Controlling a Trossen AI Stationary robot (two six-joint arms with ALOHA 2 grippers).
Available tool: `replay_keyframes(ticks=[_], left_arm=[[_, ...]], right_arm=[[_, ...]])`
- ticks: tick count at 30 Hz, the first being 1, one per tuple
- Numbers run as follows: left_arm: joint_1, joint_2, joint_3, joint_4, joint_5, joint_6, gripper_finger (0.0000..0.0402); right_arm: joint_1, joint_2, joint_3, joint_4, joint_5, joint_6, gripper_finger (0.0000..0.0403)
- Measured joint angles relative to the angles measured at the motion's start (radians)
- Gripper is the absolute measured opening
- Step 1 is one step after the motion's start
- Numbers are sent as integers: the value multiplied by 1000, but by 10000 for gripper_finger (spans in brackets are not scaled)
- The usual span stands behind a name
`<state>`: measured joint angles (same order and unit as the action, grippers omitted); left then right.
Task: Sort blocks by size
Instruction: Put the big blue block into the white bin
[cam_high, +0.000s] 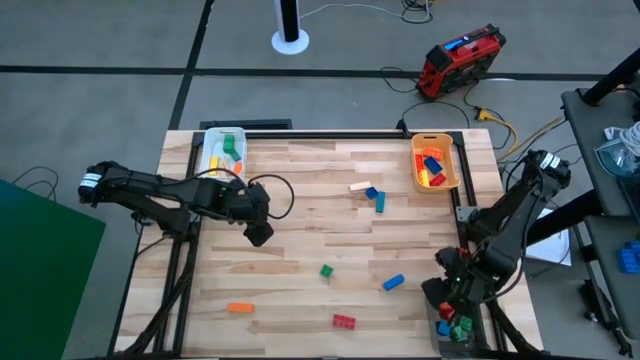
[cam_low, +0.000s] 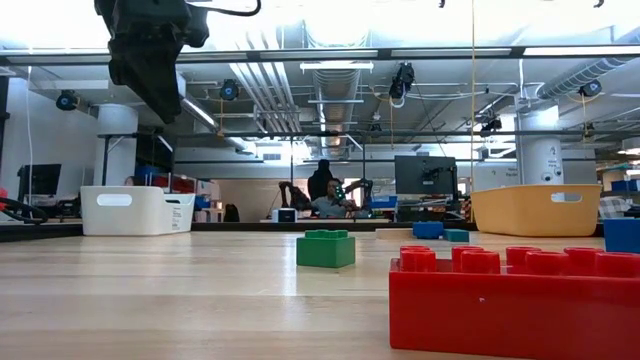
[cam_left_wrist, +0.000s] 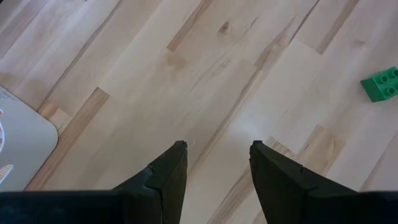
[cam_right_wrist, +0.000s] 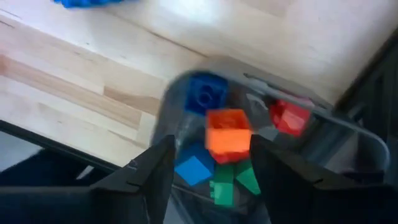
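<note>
Loose blocks lie on the wooden table: a green block (cam_high: 326, 270), a blue block (cam_high: 393, 283), a red block (cam_high: 344, 321), an orange block (cam_high: 240, 307), and a beige block (cam_high: 360, 186) beside two blue ones (cam_high: 376, 197). My left gripper (cam_high: 258, 235) hovers open over bare wood left of centre, with the green block (cam_left_wrist: 380, 84) off to one side. My right gripper (cam_right_wrist: 211, 162) stands open above the grey bin (cam_high: 455, 328) at the near right corner. An orange block (cam_right_wrist: 228, 134) shows between its fingers, on top of the blue, green and red blocks in that bin.
A white bin (cam_high: 224, 152) holding a few blocks stands at the far left corner. An orange-yellow bin (cam_high: 435, 163) with red, blue and yellow blocks stands at the far right. A red-and-black case (cam_high: 460, 60) and cables lie on the floor beyond the table.
</note>
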<state>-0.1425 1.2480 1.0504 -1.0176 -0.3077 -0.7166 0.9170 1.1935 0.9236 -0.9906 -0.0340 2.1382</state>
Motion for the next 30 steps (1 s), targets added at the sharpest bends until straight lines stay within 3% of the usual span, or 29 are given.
replay_keyframes(ticks=[4, 13, 22, 30], left_arm=[[0, 0, 0, 5, 0, 0, 152], [0, 0, 0, 6, 0, 15, 152], [0, 0, 0, 7, 0, 15, 152], [0, 0, 7, 12, 0, 26, 152]], right_arm=[[-50, -2, 32, 3, 114, -27, 192], [-367, 0, 50, -30, 116, -357, 175], [-733, 0, 51, -22, 115, -726, 200], [-947, 0, 51, -22, 114, -879, 225]])
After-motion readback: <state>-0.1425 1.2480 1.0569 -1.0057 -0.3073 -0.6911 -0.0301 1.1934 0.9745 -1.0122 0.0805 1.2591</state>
